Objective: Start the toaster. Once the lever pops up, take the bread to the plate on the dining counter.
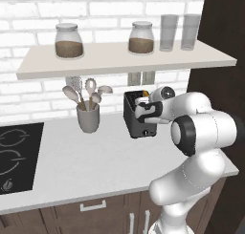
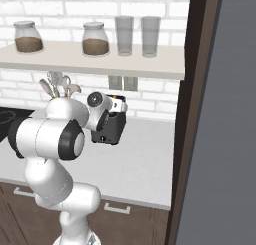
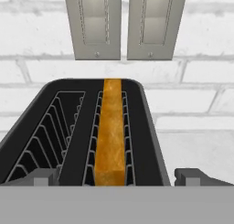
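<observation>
The dark grey toaster (image 1: 131, 118) (image 2: 112, 131) stands on the white worktop under the shelf. From the hand view I look down into its two slots (image 3: 147, 127). The bread (image 3: 111, 136) stands in the right slot, its golden-brown crust edge up, and the left slot is empty. My gripper (image 1: 141, 106) (image 3: 119, 179) hovers just above the toaster's near end. It is open, with one fingertip (image 3: 43, 177) over the left slot, the other just past the toaster's right edge, and nothing between them. A small silvery knob (image 2: 102, 138) shows on the narrow end face; my hand hides the lever. The plate and the dining counter are out of view.
A grey utensil cup (image 1: 88, 117) stands left of the toaster and a black hob (image 1: 14, 156) lies further left. A shelf (image 1: 119, 61) with jars and glasses hangs close overhead. Two wall light switches sit behind the toaster. A tall dark cabinet side (image 2: 200, 114) closes the right.
</observation>
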Tool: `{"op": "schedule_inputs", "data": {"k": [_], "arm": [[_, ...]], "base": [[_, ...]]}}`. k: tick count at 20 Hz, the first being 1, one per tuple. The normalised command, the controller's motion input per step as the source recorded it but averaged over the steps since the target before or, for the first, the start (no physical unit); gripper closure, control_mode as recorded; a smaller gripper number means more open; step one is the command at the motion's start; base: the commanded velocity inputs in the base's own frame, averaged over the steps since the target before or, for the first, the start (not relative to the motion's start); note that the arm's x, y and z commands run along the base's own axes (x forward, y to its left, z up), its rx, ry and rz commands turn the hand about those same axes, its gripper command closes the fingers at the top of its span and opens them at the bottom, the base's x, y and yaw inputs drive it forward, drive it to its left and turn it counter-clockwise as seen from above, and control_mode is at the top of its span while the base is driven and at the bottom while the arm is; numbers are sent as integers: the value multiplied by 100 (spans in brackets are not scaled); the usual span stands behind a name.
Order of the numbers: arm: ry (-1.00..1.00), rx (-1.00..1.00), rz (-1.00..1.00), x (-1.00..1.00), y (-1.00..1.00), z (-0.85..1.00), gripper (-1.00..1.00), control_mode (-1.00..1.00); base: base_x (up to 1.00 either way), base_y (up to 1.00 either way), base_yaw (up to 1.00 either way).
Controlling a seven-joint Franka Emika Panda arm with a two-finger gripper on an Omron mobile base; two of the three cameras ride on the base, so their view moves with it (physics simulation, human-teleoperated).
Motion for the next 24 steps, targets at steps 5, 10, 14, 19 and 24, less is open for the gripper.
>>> {"op": "schedule_inputs", "data": {"k": [5,10,14,19,24], "arm": [[0,0,0,1,4,0,-100,-100],[0,0,0,0,3,0,-100,-100],[0,0,0,2,1,0,-100,-100],[0,0,0,3,1,0,-100,-100],[0,0,0,5,0,0,-100,-100]], "base": [[0,0,0],[0,0,0],[0,0,0],[0,0,0],[0,0,0]]}}
